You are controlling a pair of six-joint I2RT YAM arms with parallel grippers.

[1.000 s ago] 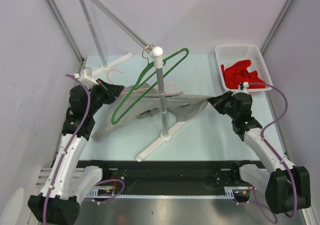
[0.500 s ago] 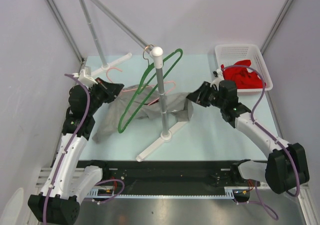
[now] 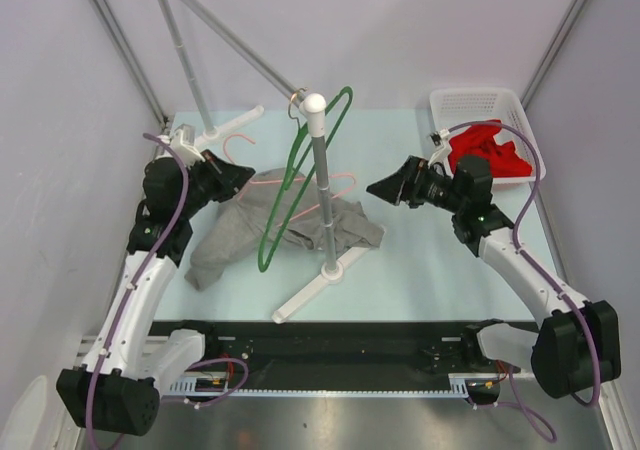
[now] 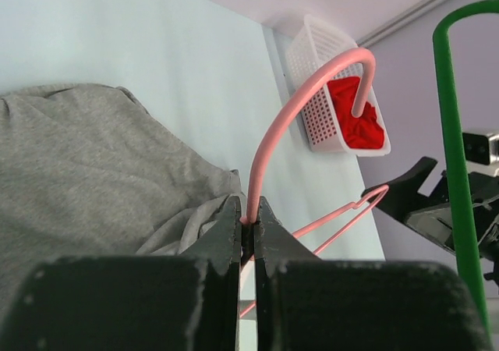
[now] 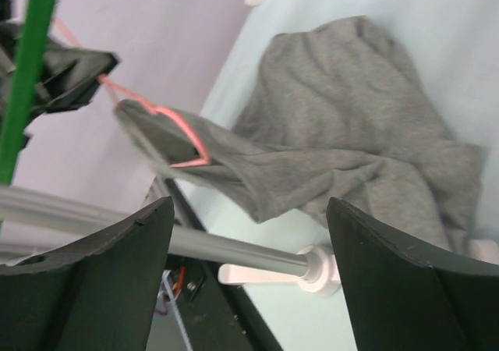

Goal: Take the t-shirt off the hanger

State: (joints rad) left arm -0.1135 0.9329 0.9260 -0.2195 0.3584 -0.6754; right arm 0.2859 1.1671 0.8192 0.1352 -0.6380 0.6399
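Table (image 3: 430, 270): The gray shirt lies on it, left of the middle.
Stand (image 3: 322, 185): It stands in the middle, and the shirt lies up against its foot. A hard pull on the shirt could drag the stand or tip it over.
Shirt (image 3: 240, 232): It is mostly a heap on the table. The right wrist view shows one part still wrapped over an end of the pink hanger, so it is not all the way off. If the hanger goes up now, the shirt may ride up with it.
Green hanger (image 4: 451, 132): It hangs loose from the top of the stand. A bump from an arm could knock it down onto the shirt.
Pink hanger (image 4: 258, 171): Its hook is thin and smooth, so it could twist or slip in the pinch.
Right gripper (image 3: 385, 188): Its fingers are spread wide with nothing in them. It sits right of the stand, and reaching for the shirt could hit the pole.
Left gripper (image 4: 247, 210): It is pinching the pink hanger's hook, on the far left.
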